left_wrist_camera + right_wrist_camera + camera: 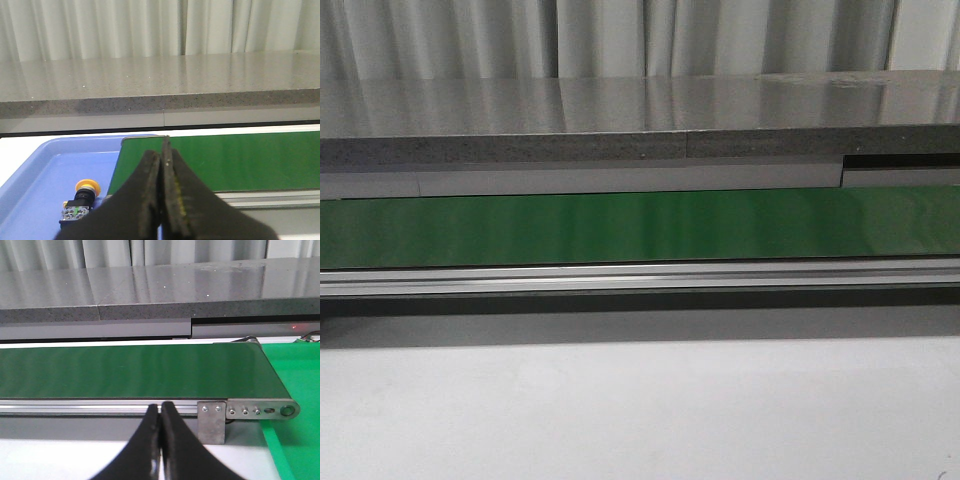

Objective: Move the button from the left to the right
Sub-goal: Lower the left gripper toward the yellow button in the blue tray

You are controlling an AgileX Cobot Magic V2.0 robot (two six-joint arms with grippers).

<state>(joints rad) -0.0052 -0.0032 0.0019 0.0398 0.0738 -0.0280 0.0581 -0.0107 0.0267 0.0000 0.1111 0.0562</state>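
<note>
The button (pixel 80 199), an orange-yellow mushroom cap on a black body with green and blue marks, lies on its side in a blue tray (pixel 45 170), seen only in the left wrist view. My left gripper (pixel 161 155) is shut and empty, its fingers pressed together, apart from the button and over the end of the green conveyor belt (pixel 220 160). My right gripper (pixel 160 407) is shut and empty, in front of the belt's aluminium rail (pixel 100 406). Neither gripper nor the button shows in the front view.
The green belt (pixel 640 228) runs across the front view, with an aluminium rail (pixel 640 278) before it and a grey stone counter (pixel 640 120) behind. The belt's end bracket (pixel 260 411) and a green mat (pixel 300 390) show in the right wrist view. A white table (pixel 640 410) lies in front.
</note>
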